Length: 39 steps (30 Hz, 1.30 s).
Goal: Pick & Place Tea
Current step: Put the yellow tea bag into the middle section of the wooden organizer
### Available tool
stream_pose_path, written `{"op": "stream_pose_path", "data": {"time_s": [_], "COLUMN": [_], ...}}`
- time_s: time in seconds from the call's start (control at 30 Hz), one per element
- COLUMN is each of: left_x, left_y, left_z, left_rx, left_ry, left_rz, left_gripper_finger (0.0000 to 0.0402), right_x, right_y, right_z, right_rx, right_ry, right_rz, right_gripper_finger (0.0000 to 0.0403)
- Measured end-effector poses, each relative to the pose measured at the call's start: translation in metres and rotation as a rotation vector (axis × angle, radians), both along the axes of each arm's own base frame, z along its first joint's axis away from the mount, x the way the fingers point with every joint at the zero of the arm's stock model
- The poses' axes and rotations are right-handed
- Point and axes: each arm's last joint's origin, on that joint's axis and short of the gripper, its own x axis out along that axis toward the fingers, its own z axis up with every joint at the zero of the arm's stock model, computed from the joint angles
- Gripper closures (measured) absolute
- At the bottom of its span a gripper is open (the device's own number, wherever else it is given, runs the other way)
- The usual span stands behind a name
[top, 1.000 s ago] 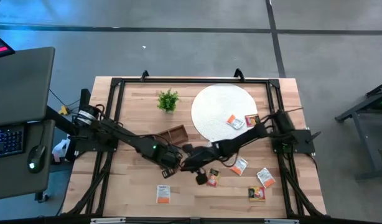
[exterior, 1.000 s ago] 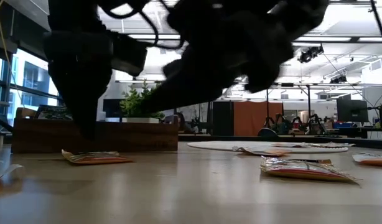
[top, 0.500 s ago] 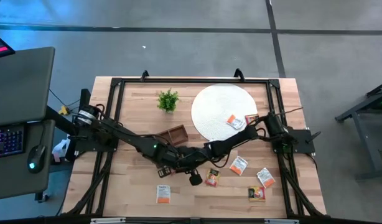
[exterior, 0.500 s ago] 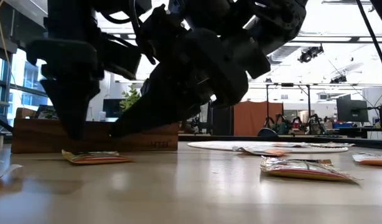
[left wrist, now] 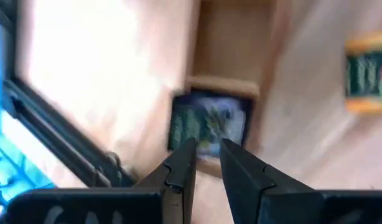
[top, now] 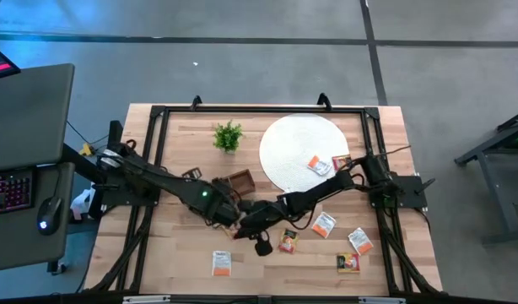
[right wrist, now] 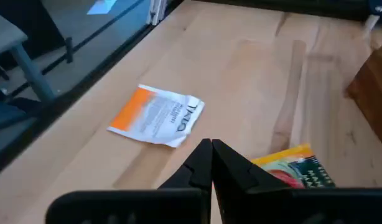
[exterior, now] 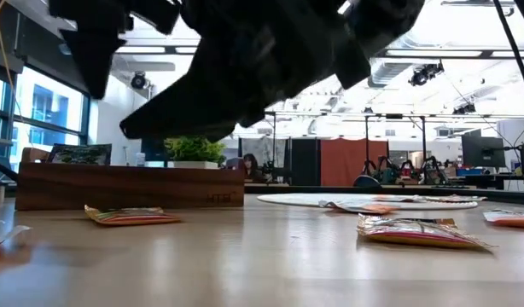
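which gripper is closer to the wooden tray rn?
Left. The left gripper hangs just off the wooden tray, its fingers slightly apart over a sachet in one compartment. The right gripper, shut and empty, is farther out, toward the orange-and-white sachet.

desk [top: 183, 253]: pale wood planks, smooth, with a soft sheen (grain shows plainly in the right wrist view)
frame [top: 242, 109]: black metal bars, matt
tray [exterior: 125, 187]: dark brown wood, smooth, satin finish
disc [top: 297, 139]: white, matt, looks finely textured
sachets [right wrist: 156, 114]: crinkled paper or foil, slightly glossy, printed orange and white
plant [top: 228, 135]: green leaves, matt
arms [top: 158, 179]: dark, matt casing
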Motion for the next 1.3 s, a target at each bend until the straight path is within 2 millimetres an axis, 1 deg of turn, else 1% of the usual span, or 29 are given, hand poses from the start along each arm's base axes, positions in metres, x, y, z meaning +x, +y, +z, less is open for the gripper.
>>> {"op": "stream_pose_path", "data": {"time_s": [0.03,0.1,0.13,0.17,0.23,0.3,0.37,0.43,0.47,0.53,0.6,0.67,0.73,0.83,0.9,1.03,1.1,1.17,1.23,1.3], "left_x": [-0.005,-0.035,-0.048,-0.057,-0.066,-0.066,-0.071,-0.077,-0.077,-0.073,-0.067,-0.063,-0.059,-0.049,-0.038,-0.021,-0.016,-0.011,-0.010,-0.007], "left_y": [-0.001,0.003,0.006,0.005,0.003,0.001,0.002,0.001,-0.001,-0.002,0.003,0.007,0.008,0.009,0.009,0.008,0.010,0.010,0.011,0.011], "left_z": [0.007,0.033,0.039,0.042,0.037,0.027,0.022,0.013,0.005,-0.013,-0.029,-0.042,-0.054,-0.065,-0.070,-0.079,-0.085,-0.093,-0.102,-0.108], "left_rx": [0.018,0.001,0.001,-0.026,-0.058,-0.112,-0.193,-0.280,-0.317,-0.378,-0.403,-0.414,-0.446,-0.494,-0.539,-0.620,-0.639,-0.655,-0.643,-0.632], "left_ry": [-0.049,-0.145,-0.193,-0.248,-0.381,-0.512,-0.628,-0.702,-0.714,-0.709,-0.700,-0.699,-0.678,-0.651,-0.657,-0.672,-0.656,-0.645,-0.620,-0.614], "left_rz": [0.007,0.009,0.005,0.001,-0.011,-0.004,0.002,-0.027,-0.046,-0.081,-0.082,-0.049,-0.060,-0.129,-0.170,-0.252,-0.238,-0.163,-0.055,0.008], "left_gripper_finger": [0.0330,0.0330,0.0330,0.0330,0.0330,0.0330,0.0330,0.0330,0.0330,0.0330,0.0330,0.0330,0.0330,0.0328,0.0320,0.0284,0.0261,0.0242,0.0232,0.0229], "right_x": [-0.002,-0.006,-0.006,-0.005,-0.004,-0.004,-0.004,-0.002,-0.001,-0.001,0.001,0.002,0.001,-0.001,-0.002,-0.003,-0.003,-0.003,-0.003,-0.005], "right_y": [-0.001,-0.003,-0.004,-0.004,-0.003,-0.003,-0.005,-0.006,-0.006,-0.007,-0.007,-0.004,-0.004,-0.005,-0.005,-0.006,-0.005,-0.005,-0.005,-0.006], "right_z": [-0.004,-0.017,-0.018,-0.014,-0.009,-0.011,-0.013,-0.010,-0.009,-0.008,-0.006,-0.004,-0.005,-0.008,-0.010,-0.011,-0.011,-0.011,-0.011,-0.014], "right_rx": [-0.005,-0.027,-0.025,-0.030,-0.019,-0.019,-0.024,-0.023,-0.027,-0.056,-0.094,-0.125,-0.131,-0.121,-0.127,-0.117,-0.116,-0.115,-0.113,-0.114], "right_ry": [0.014,0.083,0.093,0.073,0.056,0.065,0.065,0.038,0.027,0.010,-0.027,-0.058,-0.051,-0.012,0.013,0.037,0.036,0.036,0.040,0.048], "right_rz": [0.006,0.004,0.013,-0.001,0.003,0.005,0.003,-0.010,-0.020,-0.041,-0.077,-0.085,-0.079,-0.074,-0.072,-0.079,-0.074,-0.074,-0.070,-0.068], "right_gripper_finger": [0.0397,0.0399,0.0400,0.0401,0.0399,0.0397,0.0399,0.0401,0.0400,0.0399,0.0401,0.0401,0.0400,0.0400,0.0401,0.0401,0.0402,0.0401,0.0401,0.0402]}}
